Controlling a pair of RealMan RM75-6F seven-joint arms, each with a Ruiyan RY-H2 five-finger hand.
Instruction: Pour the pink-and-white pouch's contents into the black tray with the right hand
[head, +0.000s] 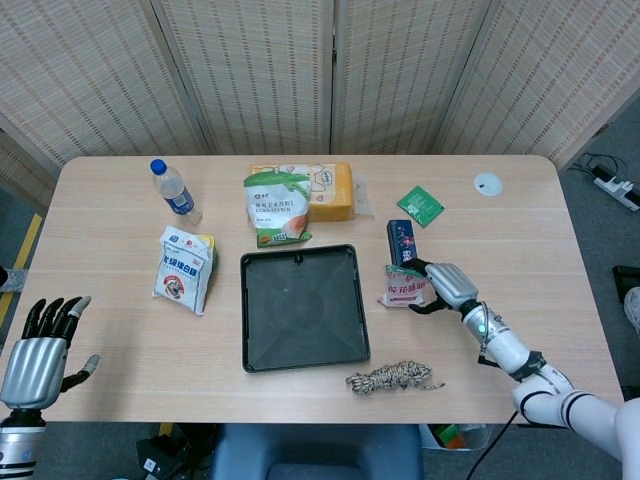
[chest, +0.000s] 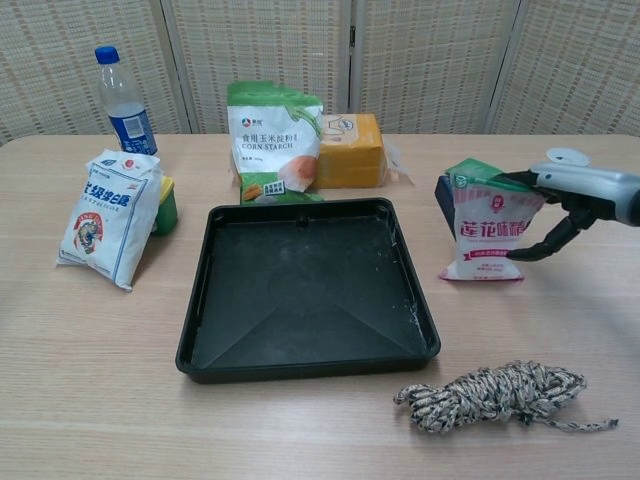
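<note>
The right hand (chest: 560, 205) is reaching in from the right edge and closing around the pink-and-white pouch (chest: 490, 232), fingers over the pouch's top and thumb curling in at its right side, touching the wrapper. In the head view the same hand (head: 447, 287) is sitting right against the pouch (head: 405, 289), and the pouch is standing upright on the light wooden table (head: 500, 235), just right of the black square plastic tray (head: 302, 307). Whether the grip is fully firm is hard to tell, but the fingers are on it.

The tray (chest: 305, 290) is lying flat near the middle of the table, nothing inside it. Directly behind the pouch, a dark blue box (head: 401, 243) is standing, with a green packet (head: 420, 206) further back. Near the front, a coiled grey-and-white speckled rope (chest: 495, 394) is lying just right of the tray's near corner.

Over on the left, the left hand (head: 40, 350) is hovering at the near-left table edge, fingers spread wide and holding nothing. Beyond it, a white-and-blue bag (chest: 108, 215) is leaning on a yellow-and-green sponge (chest: 165, 204), and a clear water bottle with a blue cap (chest: 124, 100) is standing at the far left. A green-and-white corn starch bag (chest: 275, 140) is standing behind the tray, in front of an orange packet (chest: 350, 150). A small white disc (head: 488, 183) is lying far right.
</note>
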